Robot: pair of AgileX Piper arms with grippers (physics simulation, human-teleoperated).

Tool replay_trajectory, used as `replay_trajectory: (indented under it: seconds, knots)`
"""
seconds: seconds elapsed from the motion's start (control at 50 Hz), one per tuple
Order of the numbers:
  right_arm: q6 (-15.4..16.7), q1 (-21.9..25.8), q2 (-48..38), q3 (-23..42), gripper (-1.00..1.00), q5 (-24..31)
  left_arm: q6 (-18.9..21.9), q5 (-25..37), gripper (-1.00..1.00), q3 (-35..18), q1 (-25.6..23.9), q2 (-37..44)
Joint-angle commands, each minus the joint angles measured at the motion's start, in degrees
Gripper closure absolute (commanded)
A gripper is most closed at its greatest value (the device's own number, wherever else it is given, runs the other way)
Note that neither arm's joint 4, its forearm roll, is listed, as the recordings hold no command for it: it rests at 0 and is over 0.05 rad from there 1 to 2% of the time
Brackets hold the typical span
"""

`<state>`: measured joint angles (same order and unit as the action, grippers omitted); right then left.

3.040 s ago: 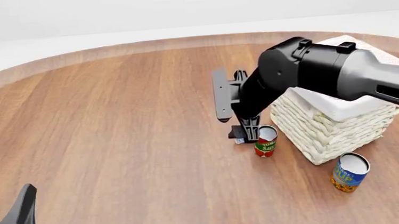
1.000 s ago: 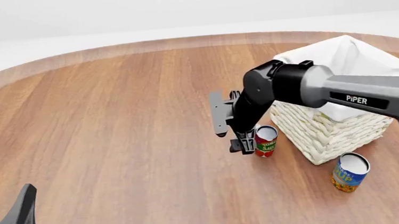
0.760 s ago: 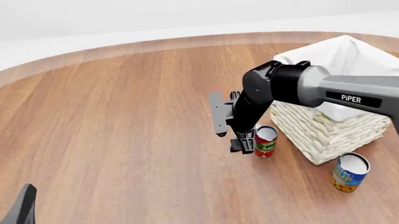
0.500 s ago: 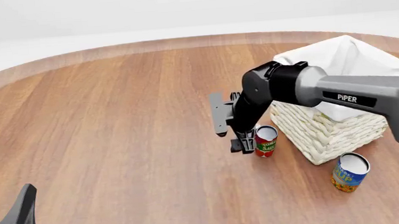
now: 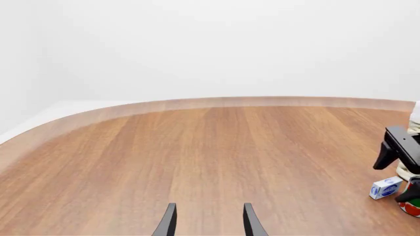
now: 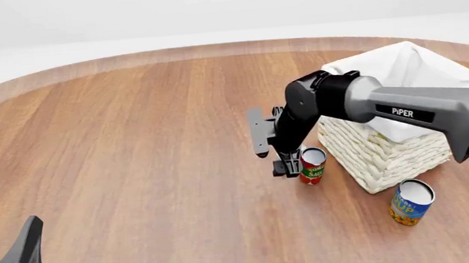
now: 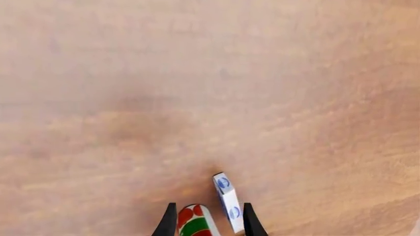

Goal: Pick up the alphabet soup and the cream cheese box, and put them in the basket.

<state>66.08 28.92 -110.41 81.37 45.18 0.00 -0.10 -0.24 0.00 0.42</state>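
The cream cheese box (image 7: 227, 201) stands on edge on the table, right beside the red-and-green can (image 7: 194, 221). My right gripper (image 7: 208, 205) is open and pointing down, with the box and the can's top both between its fingers; it touches neither that I can tell. The left wrist view shows the box (image 5: 385, 187) from the side, under the right gripper (image 5: 399, 164). In the front view that gripper (image 6: 287, 164) hides the box. The alphabet soup (image 6: 410, 202) stands in front of the basket (image 6: 380, 152). At the near left corner my left gripper (image 6: 4, 232) is open with nothing in it.
The red-and-green can (image 6: 312, 165) stands close to the basket's left corner. The right arm's forearm (image 6: 401, 112) crosses in front of the basket's near rim. Bare wooden tabletop (image 6: 135, 145) spreads across the left and middle.
Over three seconds the right arm's forearm has swung lower, still across the basket's top, and its gripper has sunk a little beside the red-and-green can. The left arm has not moved.
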Motion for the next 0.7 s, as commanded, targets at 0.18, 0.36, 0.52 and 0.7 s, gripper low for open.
replay_trajectory:
  seconds: [0.18, 0.36, 0.52, 0.7]
  knots:
    - [0.5, -1.0, -2.0, 2.8, -1.0, 1.5, 0.0, 0.0, -1.0, 0.0, 0.0, 0.0]
    - [1.0, -1.8, -2.8, 3.8, -1.0, 1.7, 0.0, 0.0, -1.0, 0.0, 0.0, 0.0]
    - [1.1, -1.9, -3.5, 3.8, -1.0, 0.8, 0.0, 0.0, -1.0, 0.0, 0.0, 0.0]
    - [1.0, -1.8, -4.4, 5.2, -1.0, 1.4, 0.0, 0.0, -1.0, 0.0, 0.0, 0.0]
